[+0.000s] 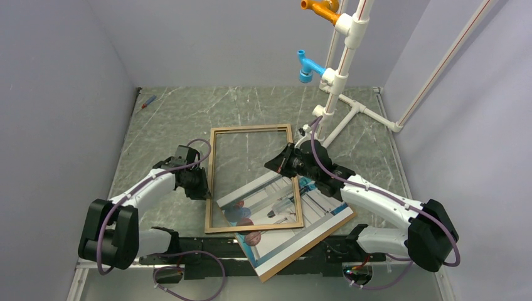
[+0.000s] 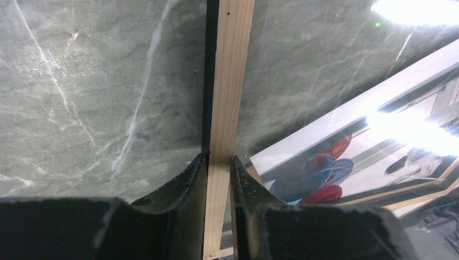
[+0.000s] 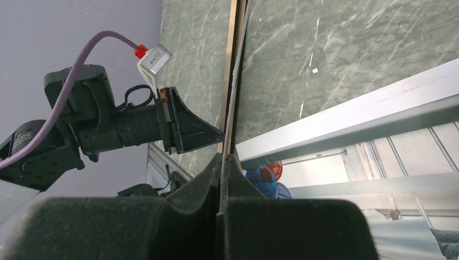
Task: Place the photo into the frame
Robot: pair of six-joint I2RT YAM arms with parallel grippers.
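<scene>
The frame (image 1: pixel 253 128), thin light-wood rails, lies in the middle of the table. My left gripper (image 1: pixel 204 188) is shut on its left rail; in the left wrist view the rail (image 2: pixel 230 81) runs between both fingers of the gripper (image 2: pixel 218 159), which touch it. My right gripper (image 1: pixel 280 164) is held above the frame's opening, shut (image 3: pixel 223 157) on the thin edge of a clear sheet (image 3: pixel 234 70). The photo (image 1: pixel 313 216), picture side up with red and blue spheres (image 2: pixel 319 173), lies tilted at the front right, partly under the frame's near corner, and also shows in the right wrist view (image 3: pixel 379 157).
A brown backing board (image 1: pixel 313 243) lies under the photo, reaching the table's near edge. A white pipe stand (image 1: pixel 342 75) with orange and blue fittings rises at the back right. A small red-and-blue pen (image 1: pixel 148 101) lies at the back left. Grey walls enclose the table.
</scene>
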